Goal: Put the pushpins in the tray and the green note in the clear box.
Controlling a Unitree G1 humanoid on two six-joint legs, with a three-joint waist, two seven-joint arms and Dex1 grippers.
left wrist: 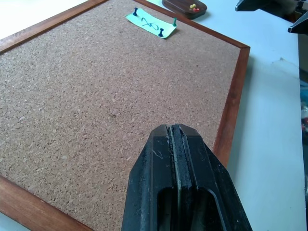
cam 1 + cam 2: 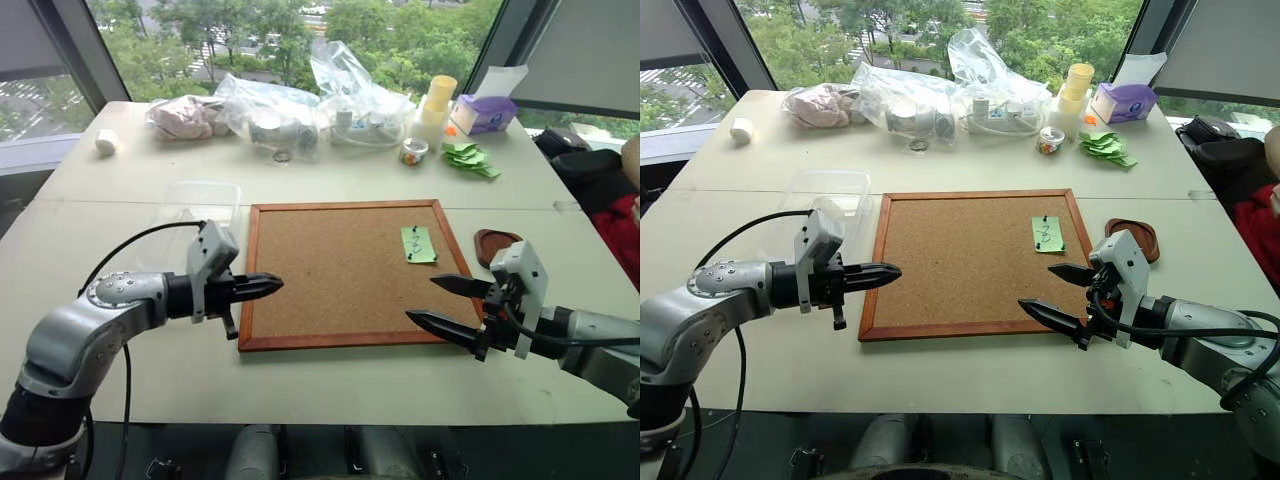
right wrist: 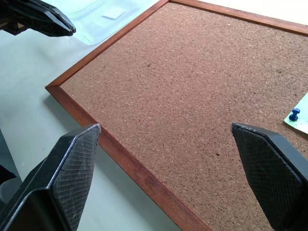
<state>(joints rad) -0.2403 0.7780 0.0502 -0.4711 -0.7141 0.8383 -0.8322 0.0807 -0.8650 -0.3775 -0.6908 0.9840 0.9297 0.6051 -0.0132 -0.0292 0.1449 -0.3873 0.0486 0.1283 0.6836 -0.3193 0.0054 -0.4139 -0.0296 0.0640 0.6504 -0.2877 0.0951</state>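
The green note (image 2: 418, 244) is pinned to the cork board (image 2: 330, 280) near its right side by three pushpins (image 1: 162, 32), two dark blue and one green. The dark wooden tray (image 2: 1152, 240) sits just right of the board, with small yellow and red pin heads (image 1: 193, 6) inside. The clear box (image 2: 200, 203) lies off the board's far left corner. My left gripper (image 2: 270, 286) is shut and empty, hovering at the board's left edge. Over the board's near right corner, my right gripper (image 2: 420, 299) stands wide open with nothing between its fingers.
Along the table's far edge lie clear plastic bags (image 2: 280, 110), a stack of yellow cups (image 2: 435, 105), a small jar (image 2: 413, 152), a purple tissue box (image 2: 484, 112) and a heap of green paper pieces (image 2: 470, 158). A white block (image 2: 105, 141) sits far left.
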